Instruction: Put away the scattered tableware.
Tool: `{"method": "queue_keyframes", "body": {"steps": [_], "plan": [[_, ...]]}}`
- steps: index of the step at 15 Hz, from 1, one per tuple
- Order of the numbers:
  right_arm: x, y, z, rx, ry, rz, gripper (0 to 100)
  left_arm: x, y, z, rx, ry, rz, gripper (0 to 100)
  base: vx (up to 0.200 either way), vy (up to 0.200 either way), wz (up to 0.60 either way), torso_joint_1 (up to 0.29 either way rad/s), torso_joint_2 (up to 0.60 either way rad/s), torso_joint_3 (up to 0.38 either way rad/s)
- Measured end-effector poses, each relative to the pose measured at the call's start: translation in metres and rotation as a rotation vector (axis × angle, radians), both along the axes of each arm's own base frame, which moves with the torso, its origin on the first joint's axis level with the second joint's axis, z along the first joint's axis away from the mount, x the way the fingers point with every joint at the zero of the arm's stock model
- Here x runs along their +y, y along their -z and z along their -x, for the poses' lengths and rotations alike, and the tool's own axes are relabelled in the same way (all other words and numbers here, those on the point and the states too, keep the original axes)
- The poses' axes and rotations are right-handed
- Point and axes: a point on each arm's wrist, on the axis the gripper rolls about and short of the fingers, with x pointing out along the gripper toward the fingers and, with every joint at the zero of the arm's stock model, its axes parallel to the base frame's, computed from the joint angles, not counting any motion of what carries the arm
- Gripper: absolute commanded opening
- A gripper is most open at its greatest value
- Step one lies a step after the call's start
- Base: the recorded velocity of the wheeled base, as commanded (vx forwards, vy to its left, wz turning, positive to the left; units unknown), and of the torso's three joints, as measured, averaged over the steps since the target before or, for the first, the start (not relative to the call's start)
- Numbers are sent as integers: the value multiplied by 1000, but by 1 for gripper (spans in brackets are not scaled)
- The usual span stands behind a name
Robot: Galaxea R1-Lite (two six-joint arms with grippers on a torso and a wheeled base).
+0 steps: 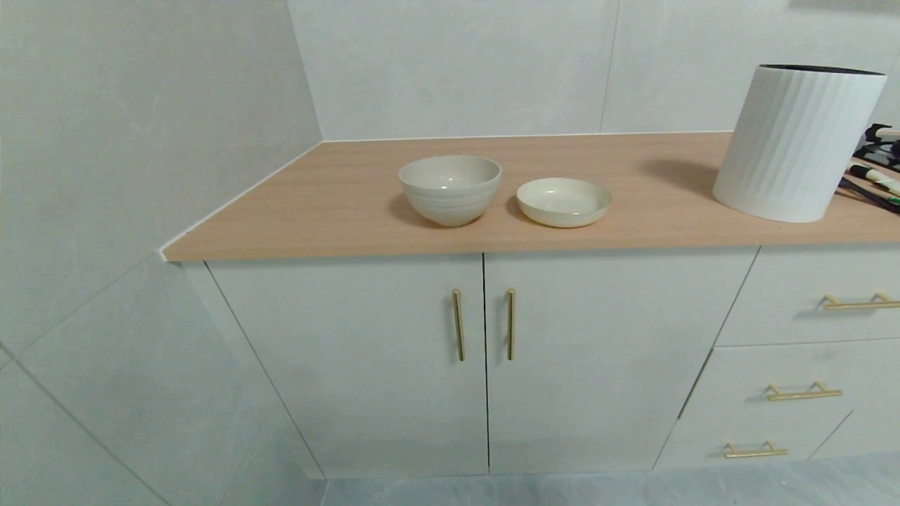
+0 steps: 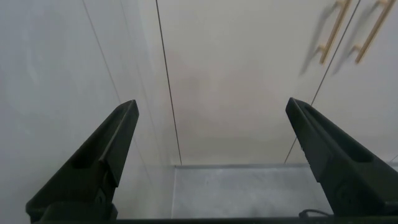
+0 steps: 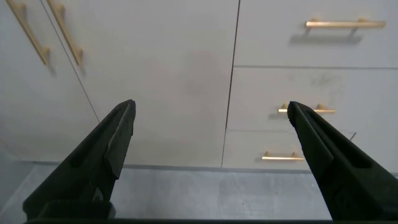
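Note:
A deep cream bowl (image 1: 450, 188) stands on the wooden countertop (image 1: 337, 211), with a shallow cream dish (image 1: 564, 202) just to its right. Below them the two white cabinet doors (image 1: 394, 365) are closed, their gold handles (image 1: 458, 325) side by side. My left gripper (image 2: 211, 112) hangs open low in front of the left cabinet door, nothing between its fingers. My right gripper (image 3: 211, 109) is open too, low before the cabinet front near the drawers (image 3: 311, 93).
A tall white ribbed container (image 1: 798, 140) stands at the right of the countertop, with dark utensils (image 1: 875, 172) behind it. Drawers with gold pulls (image 1: 801, 392) sit to the right of the doors. A tiled wall closes the left side. Grey floor lies below.

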Motion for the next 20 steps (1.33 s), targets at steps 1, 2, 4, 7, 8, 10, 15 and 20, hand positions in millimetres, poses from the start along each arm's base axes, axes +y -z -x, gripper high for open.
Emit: {"method": "queue_keyframes", "body": {"steps": [1,2,4,7,8,10,15,20], "plan": [[0,0,0,0,0,0,100,0,0,0,0,0,0,100,0,0,0,-134,442,305],[0,0,0,0,0,0,100,0,0,0,0,0,0,100,0,0,0,-129,442,325],[0,0,0,0,0,0,100,0,0,0,0,0,0,100,0,0,0,-110,449,334],[0,0,0,0,0,0,100,0,0,0,0,0,2,100,0,0,0,-40,214,165],[0,0,0,0,0,-1,100,0,0,0,0,0,3,100,0,0,0,-12,71,36],[0,0,0,0,0,0,100,0,0,0,0,0,4,100,0,0,0,0,0,0],[0,0,0,0,2,0,100,0,0,0,0,0,3,100,0,0,0,0,0,0],[0,-12,3,-33,-18,-14,100,0,0,0,0,0,1,100,0,0,0,0,0,0]]}}
